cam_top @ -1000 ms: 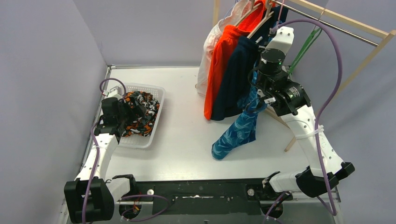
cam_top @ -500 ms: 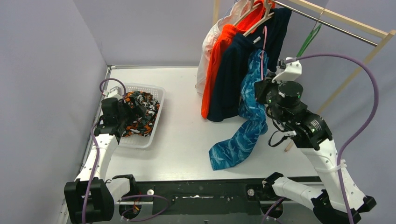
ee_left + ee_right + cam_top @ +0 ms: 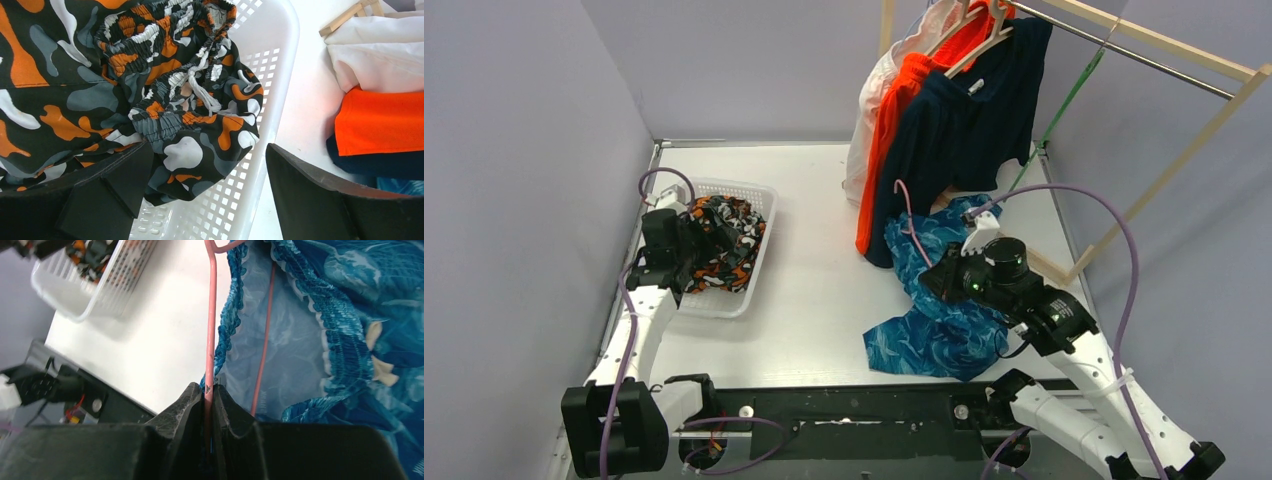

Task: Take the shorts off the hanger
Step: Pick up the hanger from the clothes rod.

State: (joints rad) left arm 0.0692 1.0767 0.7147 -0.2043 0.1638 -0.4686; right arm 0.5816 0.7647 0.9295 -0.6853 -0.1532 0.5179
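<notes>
The right hand [image 3: 209, 390], pressed together on a pink hanger [image 3: 212, 315], holds it low over the surface [image 3: 804, 300]. The teal-blue shorts [image 3: 944, 335] lie heaped just ahead, waistband looped round the wire that runs straight out from that hand. The left hand [image 3: 210, 175] hangs spread above the camouflage shorts [image 3: 100, 90] in the basket [image 3: 280, 75], well apart; navy shorts [image 3: 954, 140], orange shorts [image 3: 884, 150] and white shorts [image 3: 862, 135] hang on the rail [image 3: 1144, 45].

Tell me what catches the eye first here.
The blue shorts lie heaped on the table at near right, their pink hanger pinched in the right fingers. Bright orange shorts hang on the rack at the back, and camouflage shorts sit in the white basket at left.
</notes>
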